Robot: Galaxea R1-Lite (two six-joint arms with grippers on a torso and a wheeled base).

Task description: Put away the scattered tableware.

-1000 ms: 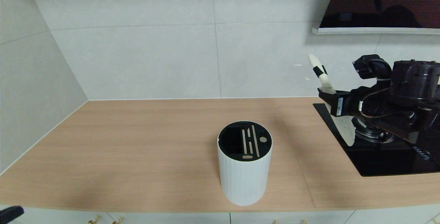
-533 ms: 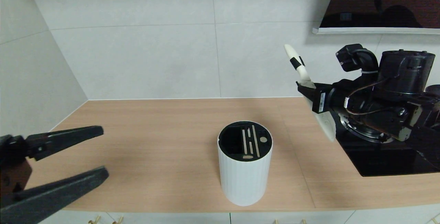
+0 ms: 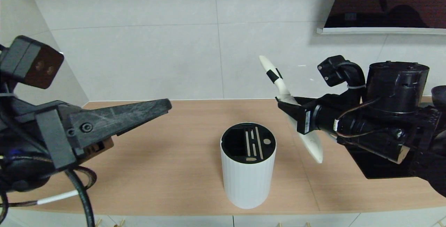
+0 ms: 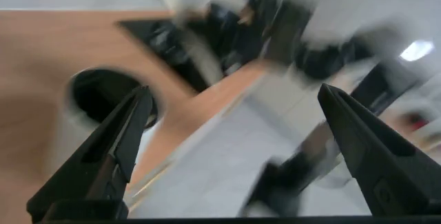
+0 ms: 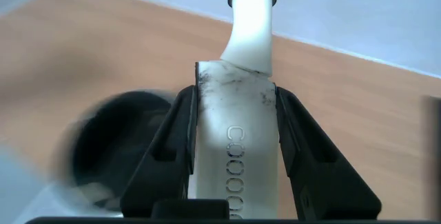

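Since one second ago, your right gripper (image 3: 291, 107) has swung left with the white knife (image 3: 311, 142), and your left gripper (image 3: 153, 110) has entered. Head view: the knife is clamped mid-length and tilted, in the air just right of the slotted holder (image 3: 248, 174) standing on the counter (image 3: 167, 160). Left wrist view: the left jaws gape wide and empty, with the holder beyond. Right wrist view: the fingers (image 5: 172, 148) pinch the knife.

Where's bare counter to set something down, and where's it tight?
Free: the counter behind the holder up to the wall, and the wide stretch on the holder's left, where the open left gripper hangs. Tight: right of the holder, where the right gripper holds a white utensil beside the cooktop.
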